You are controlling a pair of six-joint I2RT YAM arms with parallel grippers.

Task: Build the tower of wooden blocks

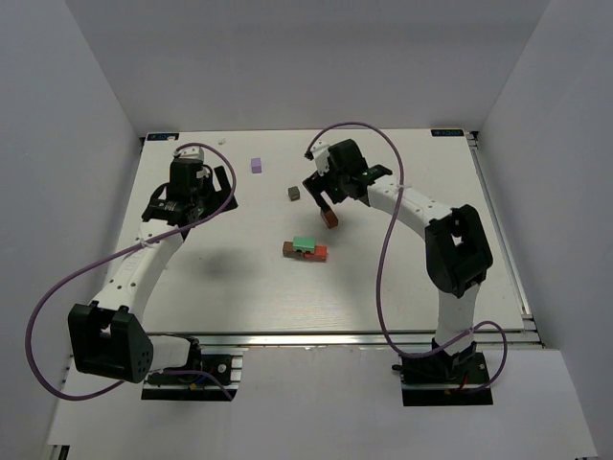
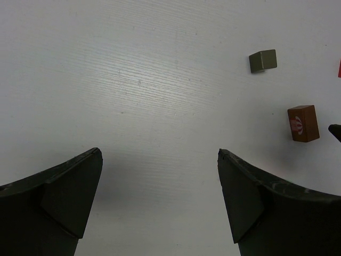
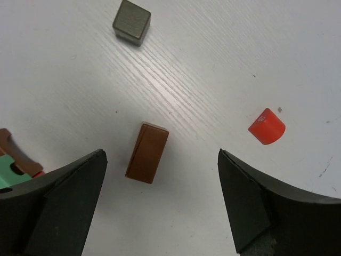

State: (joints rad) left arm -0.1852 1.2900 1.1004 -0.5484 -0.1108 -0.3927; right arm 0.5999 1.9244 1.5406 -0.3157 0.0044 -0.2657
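Four loose wood blocks, one tower

The top camera looks down from above the near edge over the table, while both wrist cameras face down, close over its far middle, sharing the dark grey cube and probably the same brown bar.

White table, scattered wood blocks

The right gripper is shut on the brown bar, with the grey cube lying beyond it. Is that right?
No: the right gripper is open, and the brown bar lies free between its fingers, as the right wrist view shows. The grey cube does lie beyond it.
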